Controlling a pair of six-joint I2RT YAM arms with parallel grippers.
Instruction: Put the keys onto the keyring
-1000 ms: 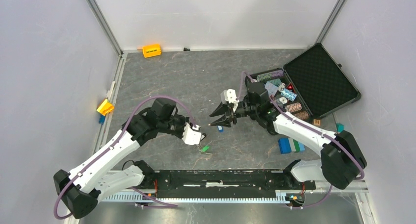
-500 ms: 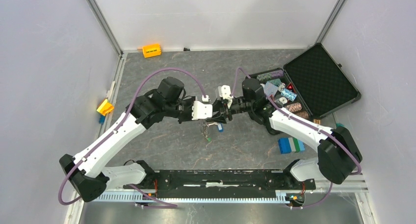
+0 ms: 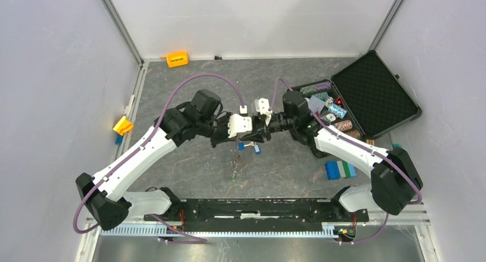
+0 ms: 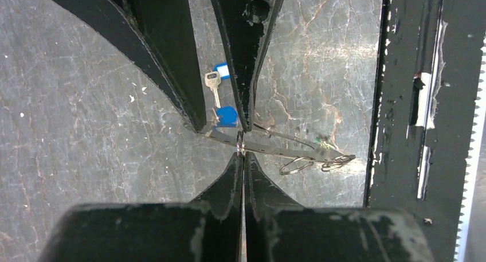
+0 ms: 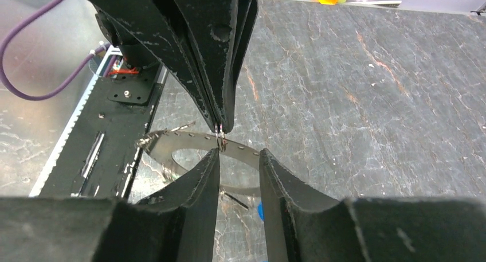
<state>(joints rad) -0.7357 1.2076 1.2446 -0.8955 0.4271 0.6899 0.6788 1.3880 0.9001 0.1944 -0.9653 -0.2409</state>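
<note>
— Grippers first: how did they stand?

— The left gripper (image 4: 241, 152) was closed, its tips pinched on the rim of the keyring (image 5: 166, 140). The right gripper (image 5: 239, 154) faced it tip to tip, jaws parted with a plain gap. Its fingertips stood one to each side of the spot where the keyring was pinched. Whether either touched the metal, I could not tell.

— And the keyring itself?

— It was off the tabletop (image 3: 286, 78), hanging down from that pinch. From the left wrist it was a flat toothed band seen nearly edge-on. Two small wire loops (image 4: 298, 165) sat at its far end. A green tag (image 3: 234, 180) showed at its lowest point, but I could not tell whether that was threaded on.

— Keys?

— One silver key (image 4: 213, 85) lay flat on the tabletop below the keyring's held end. It had a blue tag (image 4: 227, 116) beside its blade and a second blue tag (image 4: 222, 71) by its head.

— Anything else around?

— An open black case (image 3: 375, 96) lay well off to the right-arm side of the keyring, with striped chips (image 3: 335, 110) stacked in its tray. Blue and green blocks (image 3: 340, 169) lay on that same side, nearer the arm bases. An orange block (image 3: 177, 59) sat far beyond the keyring, against the back wall.
</note>
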